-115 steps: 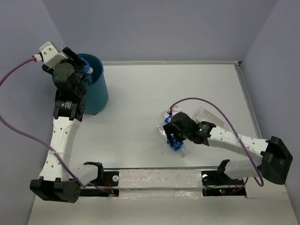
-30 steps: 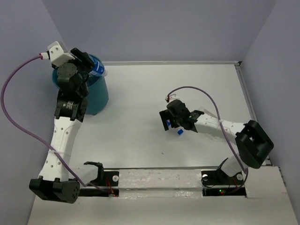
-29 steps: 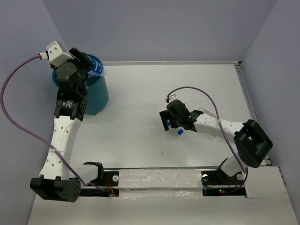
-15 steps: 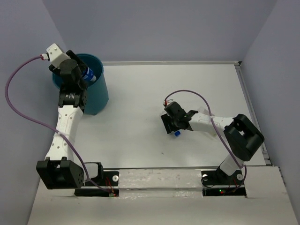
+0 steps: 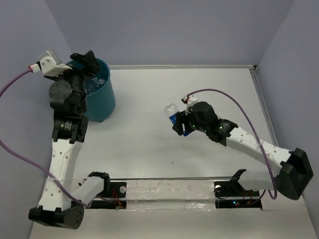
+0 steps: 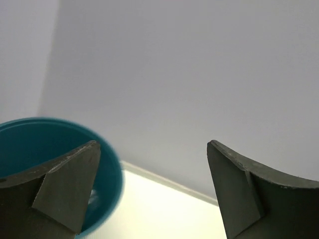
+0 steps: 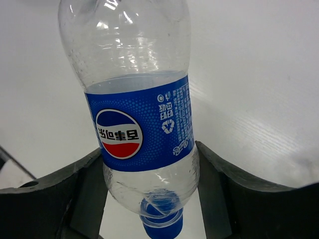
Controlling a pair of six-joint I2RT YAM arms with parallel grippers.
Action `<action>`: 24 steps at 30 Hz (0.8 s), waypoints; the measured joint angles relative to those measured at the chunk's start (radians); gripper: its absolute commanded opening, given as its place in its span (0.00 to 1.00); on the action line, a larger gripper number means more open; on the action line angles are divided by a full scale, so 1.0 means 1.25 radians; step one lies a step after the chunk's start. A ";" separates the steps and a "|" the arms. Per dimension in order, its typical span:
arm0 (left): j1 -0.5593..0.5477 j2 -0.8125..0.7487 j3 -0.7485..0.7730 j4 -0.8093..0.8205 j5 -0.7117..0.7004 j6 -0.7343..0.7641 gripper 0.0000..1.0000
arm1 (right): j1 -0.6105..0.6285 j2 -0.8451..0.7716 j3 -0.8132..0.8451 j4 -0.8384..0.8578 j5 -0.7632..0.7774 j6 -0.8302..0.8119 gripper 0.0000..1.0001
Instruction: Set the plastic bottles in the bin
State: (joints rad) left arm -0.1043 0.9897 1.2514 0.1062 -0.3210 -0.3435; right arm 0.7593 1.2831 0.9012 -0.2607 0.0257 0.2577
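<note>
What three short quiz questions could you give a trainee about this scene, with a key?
1. True or false: the left gripper is open and holds nothing.
2. What does the right gripper grip? A) a blue-labelled bottle B) a cup C) nothing
3. Which gripper is nearer the bin?
Key: 1 true; 2 A; 3 left.

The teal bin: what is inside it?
Clear plastic bottles glint inside the bin; the count is unclear, because the left gripper and arm cover much of the opening.
</note>
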 measured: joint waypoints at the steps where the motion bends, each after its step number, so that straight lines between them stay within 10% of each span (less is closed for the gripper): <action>1: -0.014 -0.022 0.003 0.001 0.020 -0.011 0.99 | 0.000 -0.037 0.000 0.013 -0.024 0.000 0.34; 10: -0.167 -0.106 -0.203 0.061 0.435 -0.208 0.99 | 0.000 -0.220 -0.001 0.095 -0.161 0.002 0.34; 24: -0.432 0.074 -0.328 0.156 0.514 -0.284 0.99 | -0.012 -0.194 -0.025 0.099 -0.218 0.024 0.34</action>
State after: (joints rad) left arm -0.6441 1.0821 0.8413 0.3016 0.3218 -0.6983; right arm 0.7444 1.0405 0.8703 -0.1368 -0.2466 0.2882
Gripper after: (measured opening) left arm 0.989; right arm 0.676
